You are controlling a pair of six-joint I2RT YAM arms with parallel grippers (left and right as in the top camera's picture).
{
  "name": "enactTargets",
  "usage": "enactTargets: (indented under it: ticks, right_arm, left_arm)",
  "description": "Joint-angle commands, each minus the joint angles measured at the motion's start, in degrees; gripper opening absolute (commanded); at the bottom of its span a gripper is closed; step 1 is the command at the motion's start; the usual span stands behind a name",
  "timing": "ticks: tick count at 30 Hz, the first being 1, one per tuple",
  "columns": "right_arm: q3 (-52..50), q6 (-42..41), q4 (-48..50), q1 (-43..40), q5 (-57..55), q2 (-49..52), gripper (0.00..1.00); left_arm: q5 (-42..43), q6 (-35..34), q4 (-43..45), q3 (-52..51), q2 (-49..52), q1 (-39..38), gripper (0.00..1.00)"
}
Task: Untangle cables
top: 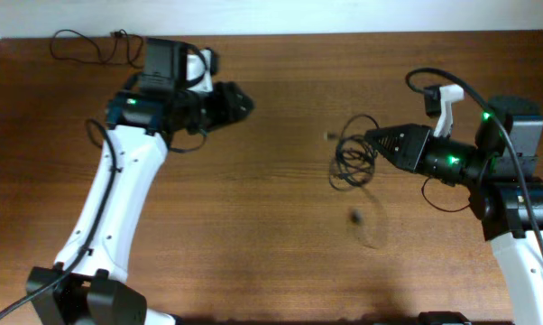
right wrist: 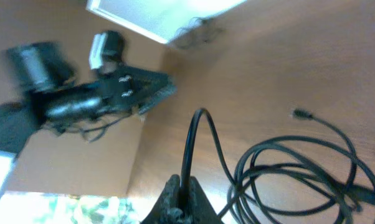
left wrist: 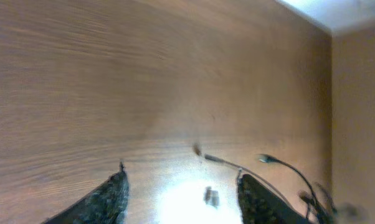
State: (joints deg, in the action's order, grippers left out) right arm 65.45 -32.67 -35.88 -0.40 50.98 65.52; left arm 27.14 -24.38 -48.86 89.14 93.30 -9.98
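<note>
A tangle of thin black cables [top: 351,155] lies at the table's middle right. My right gripper [top: 372,137] is shut on one strand at the tangle's right edge. In the right wrist view the jaws [right wrist: 182,190] pinch a strand [right wrist: 190,143] that arches up and joins the coiled loops [right wrist: 299,171]; a loose plug end [right wrist: 298,114] lies beyond them. Another thin black cable [top: 87,45] lies at the far left corner. My left gripper [top: 240,99] is open and empty, well left of the tangle. Its wrist view shows spread jaws [left wrist: 180,173] and blurred cable ends [left wrist: 215,160].
A small plug end [top: 330,135] lies just left of the tangle, and a small dark spot [top: 354,215] sits below it. The wooden table [top: 253,226] meets a white wall along its far edge. The left arm [right wrist: 106,96] shows in the right wrist view.
</note>
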Motion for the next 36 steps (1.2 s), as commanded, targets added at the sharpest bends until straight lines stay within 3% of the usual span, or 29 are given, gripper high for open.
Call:
enactTargets:
  ticks: [1, 5, 14, 18, 23, 26, 28, 29, 31, 32, 36]
  right_arm:
    - [0.61, -4.07, -0.52, 0.02, -4.50, -0.33, 0.04]
    - [0.61, -7.06, -0.02, 0.00, -6.69, -0.22, 0.04]
    - [0.61, -7.08, -0.35, 0.02, 0.24, 0.55, 0.04]
    - [0.61, -7.04, -0.39, 0.02, 1.77, 0.55, 0.04]
    - [0.61, -6.99, -2.23, 0.02, 1.97, 0.55, 0.04]
    - [0.59, -6.78, -2.54, 0.02, 1.95, 0.55, 0.04]
    - [0.57, -6.54, -2.60, 0.02, 1.20, 0.55, 0.04]
    - [0.57, -5.77, -3.34, 0.02, -0.68, 0.55, 0.04]
    - [0.57, -4.63, -7.04, 0.02, -8.35, 0.55, 0.05]
    - [0.57, -4.63, -8.79, 0.02, -11.78, 0.55, 0.09]
    - [0.55, -4.61, -17.73, 0.02, -27.56, 1.66, 0.54]
  left_arm:
    - [4.44, 11.50, 0.28, -0.07, -0.90, -4.68, 0.63]
    - [13.64, 24.15, 0.15, -0.07, -0.90, -10.12, 0.80]
    - [13.40, 26.18, 3.98, -0.07, 0.94, -18.27, 0.82]
    - [14.03, 26.18, 8.02, -0.07, 4.66, -21.07, 0.78]
    - [13.99, 26.16, 14.32, -0.07, 6.40, -22.67, 0.64]
    - [13.60, 26.16, 16.50, -0.07, 6.45, -22.60, 0.37]
    - [13.60, 26.16, 16.52, -0.07, 6.45, -22.60, 0.10]
    - [13.60, 26.14, 16.52, -0.07, 6.45, -22.60, 0.03]
    - [13.64, 24.26, 16.72, -0.04, 6.32, -22.60, 0.00]
    - [13.66, 23.23, 16.90, 0.04, 6.21, -22.60, 0.00]
    - [13.84, 20.55, 17.33, 1.79, 3.85, -22.49, 0.00]
